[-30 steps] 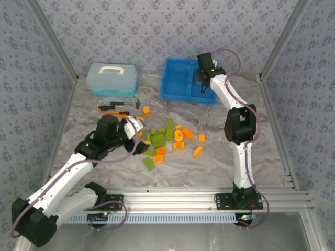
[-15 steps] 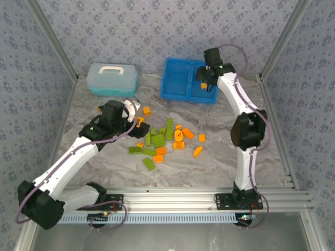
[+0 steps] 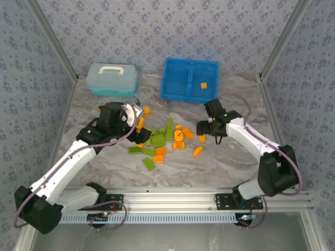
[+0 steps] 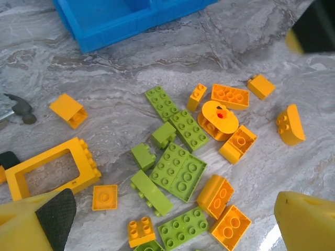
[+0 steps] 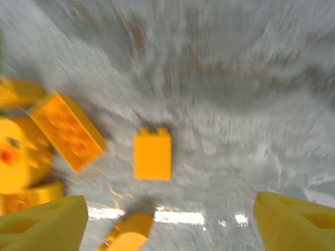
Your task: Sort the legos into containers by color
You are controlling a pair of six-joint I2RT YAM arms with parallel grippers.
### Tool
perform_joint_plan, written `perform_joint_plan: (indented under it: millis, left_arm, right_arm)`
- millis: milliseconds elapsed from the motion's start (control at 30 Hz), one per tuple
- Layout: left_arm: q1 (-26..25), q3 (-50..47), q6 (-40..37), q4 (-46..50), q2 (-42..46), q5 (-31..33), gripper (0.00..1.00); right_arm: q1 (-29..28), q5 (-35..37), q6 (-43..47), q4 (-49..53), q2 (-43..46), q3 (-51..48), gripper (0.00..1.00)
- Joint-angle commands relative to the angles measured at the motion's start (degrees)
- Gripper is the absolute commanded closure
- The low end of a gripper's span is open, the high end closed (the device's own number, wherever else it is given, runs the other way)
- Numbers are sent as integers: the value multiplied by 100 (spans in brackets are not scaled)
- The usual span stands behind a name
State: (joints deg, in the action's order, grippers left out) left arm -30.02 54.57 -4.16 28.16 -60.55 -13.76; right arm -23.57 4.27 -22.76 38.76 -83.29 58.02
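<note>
The right gripper point(image 3: 202, 128) hangs low over the table point(image 3: 225, 167), on the right side of the brick pile. Its two yellow fingers point(image 5: 42, 225) are spread wide apart and there is nothing between them. Just under it lies a small orange brick point(image 5: 152, 154), flat on the table and on its own. A little to the side of that brick is a longer orange brick point(image 5: 68, 130), and next to that one is a round orange piece point(image 5: 13, 157) with a red dot on it. The right wrist picture is blurry, so small things there are hard to make out.

The left gripper point(image 3: 140, 134) hangs over the left side of the pile. Its fingers point(image 4: 306, 219) are spread wide too, and they hold nothing. Below it lie many legos, all mixed up. A big green square brick point(image 4: 178, 170) sits in the middle, with smaller green bricks touching it. Orange bricks lie around them. An orange frame piece point(image 4: 89, 162) lies flat near the left finger. The head of a hammer point(image 4: 18, 110) peeks in at the left edge.

Farther back is the bright blue tray point(image 3: 188, 98) with two parts side by side. One orange brick in the tray point(image 3: 204, 85) rests in the right part. Left of the tray stands a pale blue box point(image 3: 112, 78) with a white handle.
</note>
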Motion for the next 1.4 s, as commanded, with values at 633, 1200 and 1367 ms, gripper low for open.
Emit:
perform_joint_plan:
  millis: [633,1200,1367]
  left_arm:
    - [20,27,-239,41,0,-9,1]
    - [23,-40,-285,21,85,48,1]
    - [24,-121,-293,-48,210,131,1]
  right_arm:
    - [-226,153,-512,-595,-1334,108,72]
    - [522,810,-183,-955,-2082,4167,72]
    - [823,597,-176,-144,-3775,6123,72]
